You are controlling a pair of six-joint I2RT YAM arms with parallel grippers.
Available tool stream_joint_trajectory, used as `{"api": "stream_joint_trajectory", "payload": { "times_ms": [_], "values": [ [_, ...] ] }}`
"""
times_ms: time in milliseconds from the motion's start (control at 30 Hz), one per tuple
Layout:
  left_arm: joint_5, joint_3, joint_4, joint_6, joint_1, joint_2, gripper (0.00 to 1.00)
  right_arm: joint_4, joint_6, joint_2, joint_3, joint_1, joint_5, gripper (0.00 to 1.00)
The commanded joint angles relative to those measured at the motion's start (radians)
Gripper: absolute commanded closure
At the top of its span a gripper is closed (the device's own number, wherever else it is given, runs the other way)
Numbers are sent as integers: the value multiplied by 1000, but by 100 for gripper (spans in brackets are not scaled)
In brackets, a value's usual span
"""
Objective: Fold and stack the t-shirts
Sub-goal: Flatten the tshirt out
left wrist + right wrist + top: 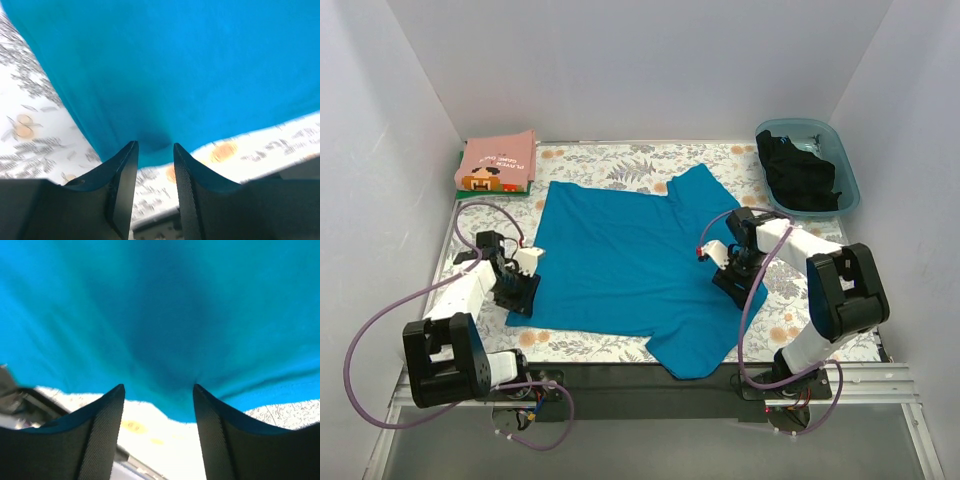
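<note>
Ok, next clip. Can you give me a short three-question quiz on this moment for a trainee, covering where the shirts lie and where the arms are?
1. True or false: the folded pink t-shirt with pixel-art print is already folded, while the plain teal-blue t-shirt lies spread open on the floral table covering.
2. Pick one: the black garment lies A) under the pink t-shirt, B) in the translucent blue plastic tub, C) on the teal-blue t-shirt.
3. Short answer: at which edges of the teal-blue t-shirt are the left gripper and the right gripper?

Key: 1 true. 2 B. 3 left gripper at the left edge, right gripper at the right edge.
</note>
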Motion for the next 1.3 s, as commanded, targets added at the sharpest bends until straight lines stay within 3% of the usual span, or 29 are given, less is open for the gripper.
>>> {"api": "stream_joint_trajectory", "payload": {
  "times_ms": [0, 100, 233, 600, 800, 1067, 1267],
  "values": [
    [91, 90, -122, 29, 1, -44, 66, -90, -40, -47, 106, -11, -71, 35],
    [186, 299, -123, -58, 1, 19, 63, -92, 0, 28, 347, -71, -134, 33],
    [260, 543, -31, -177, -8, 212, 63, -80, 92, 230, 587, -88, -140, 40],
    [214, 779, 315, -435, -75, 595, 70, 23, 270, 618, 1058, -97, -68, 63],
    [178, 789, 356, -475, -86, 728, 75, 101, 293, 718, 1112, -103, -39, 68],
    [59, 613, 427, -458, -83, 702, 78, 154, 296, 737, 1087, -103, -16, 69],
    [-19, 574, 410, -429, -60, 674, 80, 163, 293, 726, 1073, -102, -27, 68]
  ]
}}
